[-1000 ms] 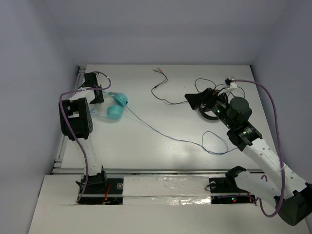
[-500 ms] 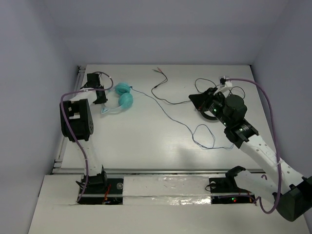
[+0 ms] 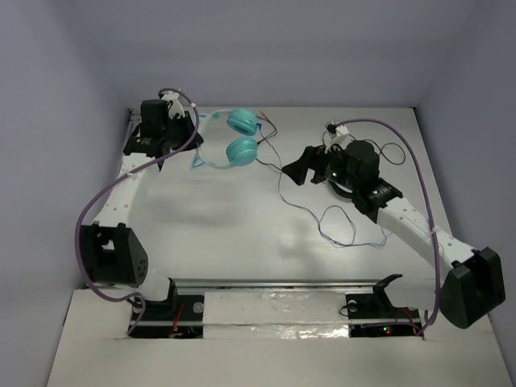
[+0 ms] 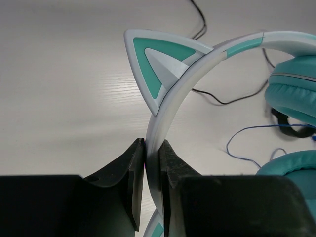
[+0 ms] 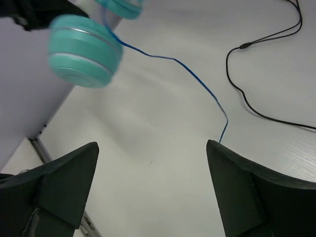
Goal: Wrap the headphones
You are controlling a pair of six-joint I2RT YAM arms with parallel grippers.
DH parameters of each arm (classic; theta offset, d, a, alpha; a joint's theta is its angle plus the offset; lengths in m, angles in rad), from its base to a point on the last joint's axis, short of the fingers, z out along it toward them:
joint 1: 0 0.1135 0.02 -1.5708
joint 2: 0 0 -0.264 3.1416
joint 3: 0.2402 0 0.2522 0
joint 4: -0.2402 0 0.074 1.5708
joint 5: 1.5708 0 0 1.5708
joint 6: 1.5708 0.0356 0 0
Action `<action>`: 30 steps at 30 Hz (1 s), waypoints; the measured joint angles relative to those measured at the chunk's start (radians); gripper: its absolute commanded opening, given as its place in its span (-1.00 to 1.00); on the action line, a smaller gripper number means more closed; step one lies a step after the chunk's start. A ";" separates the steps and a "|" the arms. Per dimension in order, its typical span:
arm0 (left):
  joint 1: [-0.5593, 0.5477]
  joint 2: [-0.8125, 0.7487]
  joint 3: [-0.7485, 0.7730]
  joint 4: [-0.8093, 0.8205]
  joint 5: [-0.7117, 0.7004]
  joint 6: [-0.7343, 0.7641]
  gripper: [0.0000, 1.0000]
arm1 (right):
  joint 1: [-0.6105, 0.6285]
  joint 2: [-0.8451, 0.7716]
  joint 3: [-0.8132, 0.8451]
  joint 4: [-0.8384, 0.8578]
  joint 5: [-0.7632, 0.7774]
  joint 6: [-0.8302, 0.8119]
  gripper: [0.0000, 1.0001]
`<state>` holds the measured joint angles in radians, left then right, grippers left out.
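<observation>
The turquoise headphones hang in the air at the back of the table, ear cups to the right. My left gripper is shut on their pale headband, just below a cat-ear point. The ear cups show at the right of the left wrist view. The thin blue cable runs down from the cups to loops on the table. My right gripper is open and empty, right of the cups; the blue cable passes beside its right finger. One cup shows at top left.
Black headphones lie under my right arm, mostly hidden. Their black cable snakes across the back of the table and shows in the right wrist view. A rail runs along the near table edge.
My left gripper has lifted the headphones and carried them right and toward the back. My right gripper has moved left toward them. The blue cable has been drawn up.
</observation>
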<state>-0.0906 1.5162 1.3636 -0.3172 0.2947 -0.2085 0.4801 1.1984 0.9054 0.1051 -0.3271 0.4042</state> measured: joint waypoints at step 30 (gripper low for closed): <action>0.007 -0.219 0.068 -0.097 0.290 -0.190 -1.00 | 0.000 0.375 -0.180 0.503 -0.259 0.084 0.37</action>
<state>-0.0834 1.2976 1.4311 -0.4141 0.5850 -0.3985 0.4801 1.5730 0.7250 0.6083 -0.5858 0.4877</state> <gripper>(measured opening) 0.119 0.709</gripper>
